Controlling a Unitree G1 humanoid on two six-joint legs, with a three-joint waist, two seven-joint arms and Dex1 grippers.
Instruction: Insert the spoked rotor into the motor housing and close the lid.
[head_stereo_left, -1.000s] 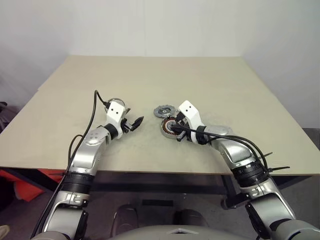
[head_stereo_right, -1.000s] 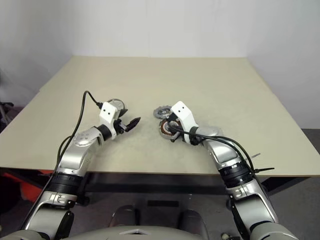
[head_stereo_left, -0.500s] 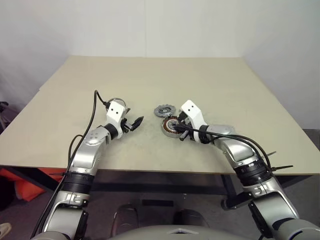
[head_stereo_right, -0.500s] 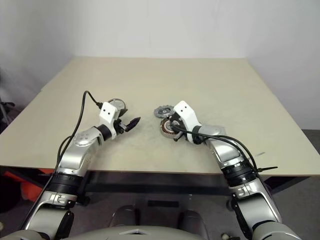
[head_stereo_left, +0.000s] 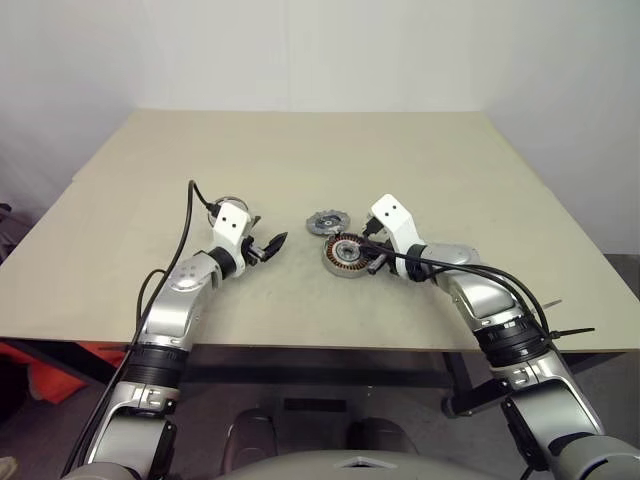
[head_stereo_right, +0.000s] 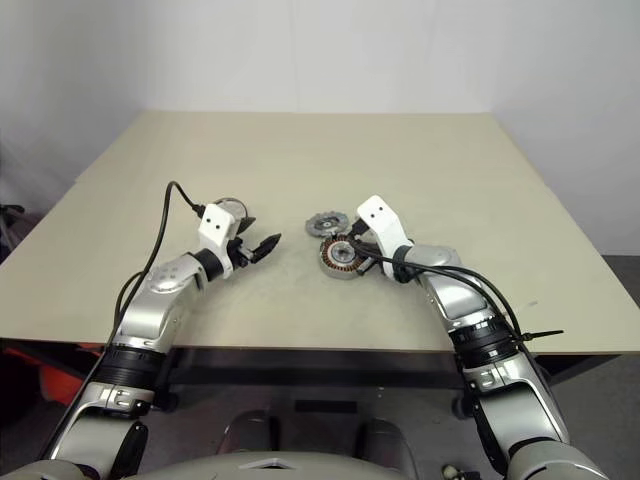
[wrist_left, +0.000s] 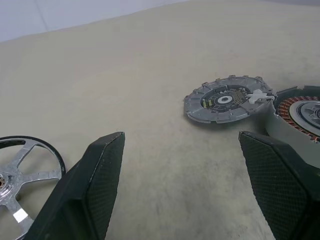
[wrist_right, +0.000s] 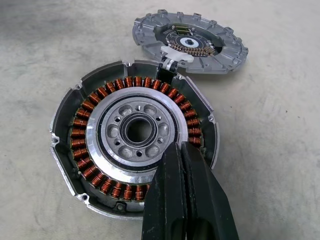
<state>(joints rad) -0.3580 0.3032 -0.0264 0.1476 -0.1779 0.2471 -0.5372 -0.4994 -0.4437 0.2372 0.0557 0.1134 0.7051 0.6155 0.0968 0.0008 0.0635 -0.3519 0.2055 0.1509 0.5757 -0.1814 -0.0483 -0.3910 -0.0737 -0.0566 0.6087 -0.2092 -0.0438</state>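
The right claw (wrist_right: 181, 155), pinched together, angles down over the motor housing (wrist_right: 134, 162); the left claw (wrist_left: 182, 165) hangs level, spread wide.

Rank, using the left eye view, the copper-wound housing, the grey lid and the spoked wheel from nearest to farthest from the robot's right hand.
1. The copper-wound housing, directly at the shut right hand, just to its left.
2. The grey lid, just beyond the housing, touching its far edge.
3. The spoked wheel, far across the table, behind the open left hand.
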